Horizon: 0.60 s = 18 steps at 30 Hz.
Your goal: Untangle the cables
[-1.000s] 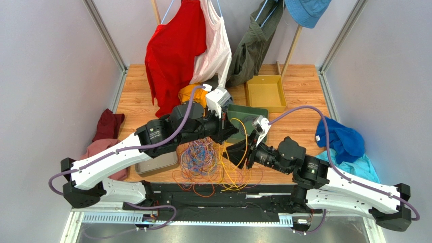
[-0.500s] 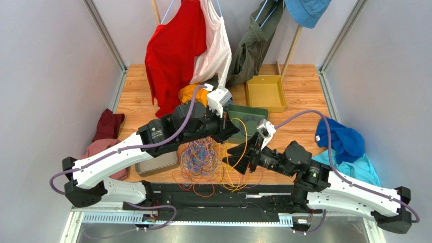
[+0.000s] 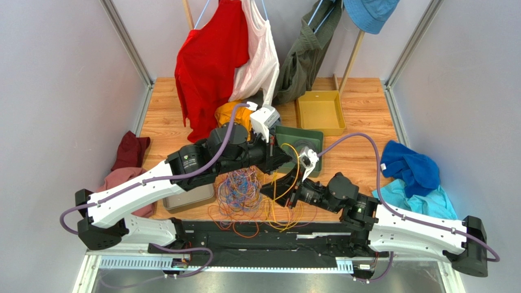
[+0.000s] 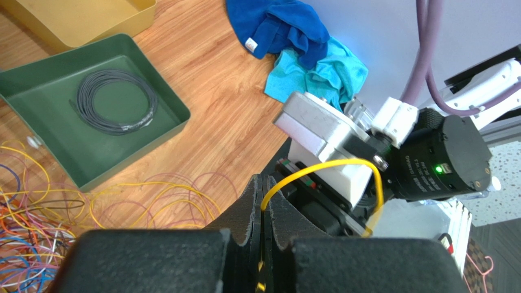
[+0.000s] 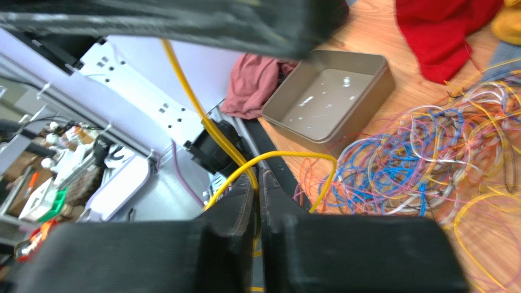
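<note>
A yellow cable (image 4: 324, 162) is pinched by the left claw (image 4: 263, 186) and the right claw (image 5: 258, 182), both closed on it. Its short span arches between them, above the cables (image 3: 241, 186) heaped by the desk's (image 3: 361, 159) near edge.

The work surface is a wood-grain table (image 3: 367, 110).

Items lying directly on it:
- Cables (image 3: 244, 189): a loose multicoloured mass at the near centre, with strands reaching the near edge.
- Grey metal tray (image 3: 194, 199): just left of the cables.
- Green tray (image 3: 315, 135): just behind the cables, holding a dark coil (image 3: 299, 146).
- Yellow tray (image 3: 320, 113): behind the green tray, towards the far right.
- Mustard cloth (image 3: 229, 113): far centre.
- Maroon cloth (image 3: 129, 151) and pink cloth (image 3: 119, 180): at the left edge.
- Dark blue cloth (image 3: 410, 168) and turquoise cloth (image 3: 428, 204): at the right edge, touching.
</note>
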Tool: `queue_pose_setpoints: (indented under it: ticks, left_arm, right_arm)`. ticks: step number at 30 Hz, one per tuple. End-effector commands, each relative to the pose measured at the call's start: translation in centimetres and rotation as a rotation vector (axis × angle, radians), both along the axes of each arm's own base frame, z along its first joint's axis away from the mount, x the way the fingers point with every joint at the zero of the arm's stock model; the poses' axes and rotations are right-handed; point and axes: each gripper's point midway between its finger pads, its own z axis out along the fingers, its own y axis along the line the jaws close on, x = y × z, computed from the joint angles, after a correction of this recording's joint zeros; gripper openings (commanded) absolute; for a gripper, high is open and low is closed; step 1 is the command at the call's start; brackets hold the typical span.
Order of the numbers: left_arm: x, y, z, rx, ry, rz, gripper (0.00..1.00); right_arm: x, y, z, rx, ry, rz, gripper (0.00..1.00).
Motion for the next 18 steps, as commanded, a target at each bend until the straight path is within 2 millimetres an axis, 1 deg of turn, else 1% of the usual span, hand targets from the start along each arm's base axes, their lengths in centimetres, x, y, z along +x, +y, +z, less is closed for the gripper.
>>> queue_pose_setpoints:
  ticks: [1, 2, 3, 4, 5, 6, 7, 8, 9, 10, 11, 12, 13, 14, 15, 16, 17, 18]
  left_arm:
    - [-0.6, 1.1, 2.1, -0.073, -0.032, 0.003, 0.00]
    - [-0.5, 1.6, 2.1, -0.072, -0.039, 0.012, 0.01]
    - [-0.1, 2.0, 1.3, -0.050, -0.043, 0.040, 0.06]
    - [0.1, 2.6, 0.6, -0.024, -0.041, 0.062, 0.19]
    - [0.9, 3.6, -0.2, 0.004, -0.050, 0.126, 0.27]
    - [1.3, 4.6, -1.4, 0.042, -0.034, 0.171, 0.35]
    - [1.8, 5.4, -2.3, 0.065, -0.032, 0.215, 0.49]
    - [2.5, 7.0, -3.5, 0.095, -0.039, 0.291, 0.55]
    - [2.6, 8.0, -4.5, 0.120, -0.030, 0.325, 0.60]
    - [2.8, 8.7, -5.3, 0.138, -0.028, 0.357, 0.88]
    - [3.2, 10.2, -6.6, 0.161, -0.031, 0.413, 0.90]
    - [3.1, 10.9, -7.4, 0.168, -0.008, 0.441, 0.96]
    - [3.0, 11.9, -7.4, 0.153, -0.003, 0.464, 0.96]
    - [3.1, 12.6, -8.9, 0.176, 0.006, 0.492, 0.96]
    - [2.9, 13.1, -9.5, 0.171, 0.030, 0.511, 0.96]
    - [2.7, 13.6, -9.9, 0.163, 0.040, 0.522, 0.96]
    - [2.5, 14.3, -10.7, 0.157, 0.048, 0.530, 0.96]
    - [2.2, 14.4, -11.0, 0.138, 0.064, 0.531, 0.96]
  right_arm:
    - [1.1, -1.5, 3.2, 0.143, -0.021, -0.093, 0.00]
    - [1.0, -2.2, 3.8, 0.148, -0.023, -0.104, 0.00]
    - [1.5, -2.9, 4.2, 0.147, -0.021, -0.141, 0.00]
    - [1.8, -3.5, 4.5, 0.135, -0.017, -0.169, 0.00]
    - [2.2, -4.4, 3.4, 0.064, 0.000, -0.205, 0.00]
    - [3.2, -5.7, 5.3, 0.072, -0.004, -0.290, 0.00]
    - [3.8, -6.6, 5.2, 0.027, -0.016, -0.335, 0.00]
    - [4.9, -8.2, 4.6, -0.036, -0.013, -0.425, 0.00]
    - [5.4, -9.3, 6.3, -0.026, -0.036, -0.473, 0.00]
    - [5.9, -10.2, 6.8, -0.056, -0.070, -0.518, 0.00]
    - [6.8, -11.4, 7.6, -0.070, -0.088, -0.588, 0.00]
    - [7.1, -12.7, 10.4, -0.036, -0.103, -0.635, 0.00]
    - [7.8, -12.9, 10.3, -0.109, -0.126, -0.669, 0.00]
    - [8.4, -13.2, 11.0, -0.129, -0.137, -0.704, 0.00]
    - [8.7, -13.5, 12.2, -0.130, -0.147, -0.726, 0.00]
    - [9.5, -13.5, 13.7, -0.138, -0.157, -0.757, 0.00]
    - [9.9, -13.7, 14.4, -0.161, -0.169, -0.777, 0.00]
    - [10.9, -14.2, 14.9, -0.180, -0.171, -0.820, 0.00]
